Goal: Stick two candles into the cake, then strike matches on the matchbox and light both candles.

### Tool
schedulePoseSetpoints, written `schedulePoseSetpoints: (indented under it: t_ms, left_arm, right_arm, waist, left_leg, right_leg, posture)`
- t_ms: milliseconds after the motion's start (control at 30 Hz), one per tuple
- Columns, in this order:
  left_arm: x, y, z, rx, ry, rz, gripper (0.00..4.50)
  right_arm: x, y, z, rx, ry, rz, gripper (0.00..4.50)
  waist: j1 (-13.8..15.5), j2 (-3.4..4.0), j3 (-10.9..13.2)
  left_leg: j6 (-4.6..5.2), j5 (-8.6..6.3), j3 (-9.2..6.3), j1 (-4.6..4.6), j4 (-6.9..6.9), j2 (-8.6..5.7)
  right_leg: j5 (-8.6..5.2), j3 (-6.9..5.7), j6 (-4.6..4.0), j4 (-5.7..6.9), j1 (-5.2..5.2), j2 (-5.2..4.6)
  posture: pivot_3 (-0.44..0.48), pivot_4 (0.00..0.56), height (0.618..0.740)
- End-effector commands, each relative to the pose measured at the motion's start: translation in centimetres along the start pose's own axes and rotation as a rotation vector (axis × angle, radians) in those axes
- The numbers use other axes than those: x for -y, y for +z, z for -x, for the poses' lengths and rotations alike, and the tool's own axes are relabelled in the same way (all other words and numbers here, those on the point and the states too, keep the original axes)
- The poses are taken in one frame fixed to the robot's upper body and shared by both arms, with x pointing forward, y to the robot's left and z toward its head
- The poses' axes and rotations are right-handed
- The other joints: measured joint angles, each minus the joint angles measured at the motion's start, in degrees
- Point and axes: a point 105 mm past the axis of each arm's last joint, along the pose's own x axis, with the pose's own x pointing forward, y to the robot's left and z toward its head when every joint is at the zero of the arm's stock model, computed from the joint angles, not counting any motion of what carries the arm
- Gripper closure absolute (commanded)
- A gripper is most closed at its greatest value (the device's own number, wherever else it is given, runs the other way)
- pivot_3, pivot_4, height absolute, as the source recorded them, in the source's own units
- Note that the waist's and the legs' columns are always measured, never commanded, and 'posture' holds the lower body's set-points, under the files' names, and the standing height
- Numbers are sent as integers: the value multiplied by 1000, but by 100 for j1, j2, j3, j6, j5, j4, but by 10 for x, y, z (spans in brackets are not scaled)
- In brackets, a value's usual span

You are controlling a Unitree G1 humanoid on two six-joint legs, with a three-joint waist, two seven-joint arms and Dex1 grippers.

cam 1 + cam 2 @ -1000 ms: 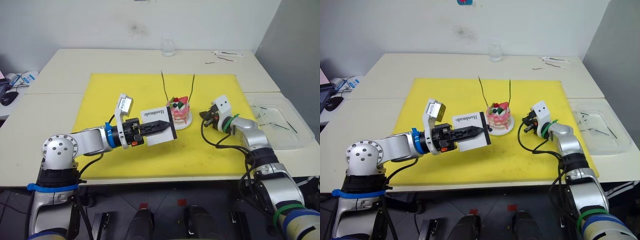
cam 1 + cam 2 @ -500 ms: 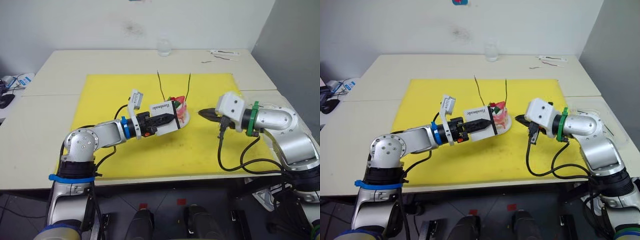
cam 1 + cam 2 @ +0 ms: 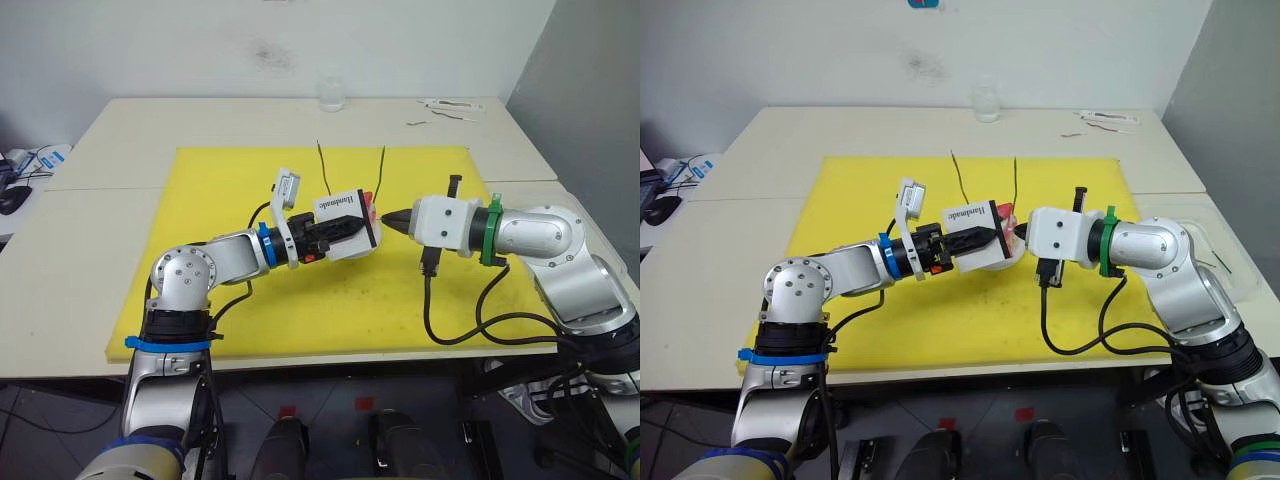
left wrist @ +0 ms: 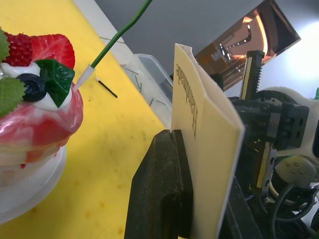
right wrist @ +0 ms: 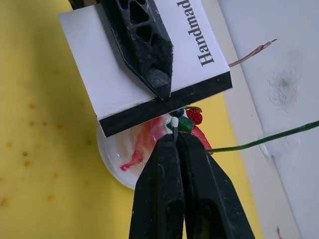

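Left gripper (image 3: 345, 226) was clamped on flat white cardboard matchbox (image 3: 347, 206); right gripper (image 5: 175, 133) pinched thin match (image 5: 174, 125) by its brittle shaft.

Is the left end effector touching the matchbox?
Touching. In the right wrist view a black finger of the left end effector lies flat against the matchbox.

yellow mat (image 3: 240, 300) on table (image 3: 120, 130); glass (image 3: 331, 94) at far edge; clear tray (image 3: 1225, 262) right

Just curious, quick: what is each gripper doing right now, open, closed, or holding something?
Left gripper: closed on the matchbox.
Right gripper: closed on a match.
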Motion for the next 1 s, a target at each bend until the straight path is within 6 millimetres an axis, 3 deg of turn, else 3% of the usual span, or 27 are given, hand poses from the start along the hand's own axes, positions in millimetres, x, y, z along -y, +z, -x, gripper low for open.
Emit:
schedulePoseSetpoints:
  t_ms: [33, 500, 533, 600, 667, 700, 800, 900, 1000]
  left_arm:
    - [13, 10, -1, 20, -46, -39, 4500]
    - [15, 11, -2, 24, -59, -39, 4500]
    - [15, 12, -2, 30, -63, -40, 4500]
    - [19, 19, -2, 54, -84, -41, 4500]
    - [23, 29, -1, 86, -105, -27, 4500]
    - [21, 32, 2, 94, -101, -28, 4500]
    - [15, 33, 9, 102, -75, -22, 4500]
    - [15, 25, 12, 85, -73, -15, 4500]
    - [15, 17, 12, 62, -63, -21, 4500]
  right_arm:
    - [7, 14, 1, 30, -20, 76, 4481]
    - [-6, 11, -5, 22, 63, 138, 4481]
    - [-12, 12, -5, 30, 99, 149, 4481]
    - [-49, 13, 6, 48, 326, 136, 4481]
    - [-84, 2, 33, -21, 567, 105, 4481]
    - [-85, -8, 51, -78, 627, 80, 4481]
    - [-53, -18, 67, -138, 551, 51, 4481]
    - [-11, -19, 57, -116, 345, 23, 4481]
    - [8, -17, 50, -89, 235, 20, 4481]
  waist:
    - [0, 0, 0]
    - [-1, 0, 0]
    - [0, 0, 0]
    - [3, 0, 0]
    - [42, -10, 5]
    - [64, -12, 8]
    - [7, -5, 13]
    - [-85, -12, 16]
    - [-85, -15, 16]
  left_leg:
    - [0, 0, 0, 0, 0, 0]
    - [0, 0, 0, 1, 0, 0]
    - [0, 0, 0, 1, 0, 0]
    - [0, 0, 0, 1, 0, 0]
    - [0, 0, -6, -1, -1, -1]
    - [0, 0, -16, 0, -1, -1]
    - [0, -2, -1, -5, 5, -13]
    - [0, -2, 27, 18, 8, 0]
    - [-1, 1, 8, 29, 8, 13]
  right_leg:
    - [0, 0, 0, 0, 0, 0]
    - [0, 0, 0, 1, 0, 0]
    - [0, 0, 0, 1, 0, 0]
    - [0, 0, 0, 1, 0, 0]
    - [-1, -6, -1, -3, 4, -1]
    - [-7, -15, 6, -6, 10, -1]
    - [-7, -2, 13, -5, 6, -16]
    - [3, 8, -4, -3, 10, -15]
    - [-3, -4, -20, 8, 18, 4]
  posture:
    - [0, 150, 740]
    - [0, 150, 740]
    - [0, 150, 740]
    - [0, 150, 740]
    - [0, 150, 740]
    - [0, 150, 740]
    - [0, 150, 740]
    - [0, 150, 740]
    - [0, 150, 740]
